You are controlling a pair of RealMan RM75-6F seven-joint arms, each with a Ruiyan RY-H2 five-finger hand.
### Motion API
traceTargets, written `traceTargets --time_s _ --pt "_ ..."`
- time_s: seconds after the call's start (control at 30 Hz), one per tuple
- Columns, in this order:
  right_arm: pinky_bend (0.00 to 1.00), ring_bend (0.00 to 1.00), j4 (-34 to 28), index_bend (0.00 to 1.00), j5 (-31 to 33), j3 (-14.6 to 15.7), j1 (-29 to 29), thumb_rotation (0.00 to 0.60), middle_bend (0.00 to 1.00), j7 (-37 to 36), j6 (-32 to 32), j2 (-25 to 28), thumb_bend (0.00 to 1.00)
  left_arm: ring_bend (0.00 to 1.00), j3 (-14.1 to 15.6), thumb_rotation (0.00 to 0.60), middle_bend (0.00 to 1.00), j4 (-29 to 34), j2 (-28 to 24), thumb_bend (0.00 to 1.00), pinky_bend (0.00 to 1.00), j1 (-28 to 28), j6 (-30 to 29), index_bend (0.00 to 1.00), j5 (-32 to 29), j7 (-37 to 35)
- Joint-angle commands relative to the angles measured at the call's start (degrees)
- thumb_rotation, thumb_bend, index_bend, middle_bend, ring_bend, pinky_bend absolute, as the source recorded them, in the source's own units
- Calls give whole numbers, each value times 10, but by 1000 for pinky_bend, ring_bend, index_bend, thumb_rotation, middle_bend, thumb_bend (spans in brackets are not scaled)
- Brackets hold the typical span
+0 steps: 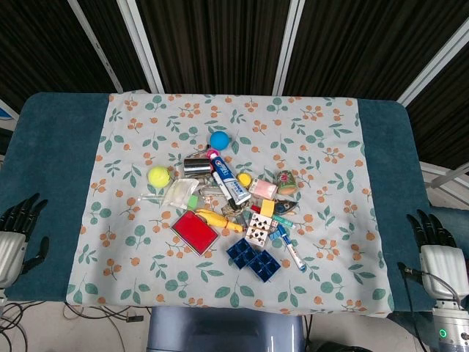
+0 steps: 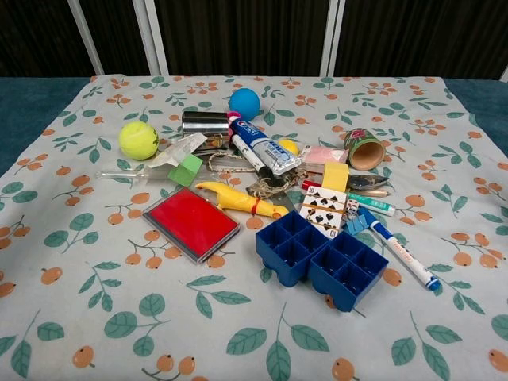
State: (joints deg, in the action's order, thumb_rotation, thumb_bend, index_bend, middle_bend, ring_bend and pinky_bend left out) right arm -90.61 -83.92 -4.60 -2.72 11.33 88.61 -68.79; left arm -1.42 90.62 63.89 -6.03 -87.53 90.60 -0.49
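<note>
My left hand [image 1: 16, 233] hangs at the table's left edge, fingers apart, holding nothing. My right hand [image 1: 438, 248] sits at the right edge, fingers spread and empty. Both are far from the pile and show only in the head view. The pile in the cloth's middle holds a blue ice tray [image 2: 321, 259], a red flat case [image 2: 190, 222], a yellow rubber chicken [image 2: 235, 199], a toothpaste tube [image 2: 266, 148], playing cards [image 2: 324, 209], a blue-capped marker [image 2: 399, 250], a yellow tennis ball [image 2: 139, 140], a blue ball [image 2: 244, 103] and a metal can [image 2: 205, 122].
A floral cloth [image 1: 132, 147] covers the middle of the blue table [image 1: 51, 147]. A tape roll [image 2: 364, 149], a pink block [image 2: 323, 154], a green block [image 2: 189, 169] and a clear packet [image 2: 176, 148] also lie in the pile. Dark panels stand behind the table.
</note>
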Motion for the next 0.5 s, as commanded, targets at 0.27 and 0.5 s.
traceTargets --time_s 0.27,0.5 --pt "229 84 -4 123 4 -5 2 600 75 -2 3 0 166 43 0 600 0 -1 1 506 115 1 -3 7 0 0" --pt "229 84 -9 123 3 -5 1 600 75 -13 -1 3 164 43 1 600 0 -1 2 506 115 1 -2 7 0 1"
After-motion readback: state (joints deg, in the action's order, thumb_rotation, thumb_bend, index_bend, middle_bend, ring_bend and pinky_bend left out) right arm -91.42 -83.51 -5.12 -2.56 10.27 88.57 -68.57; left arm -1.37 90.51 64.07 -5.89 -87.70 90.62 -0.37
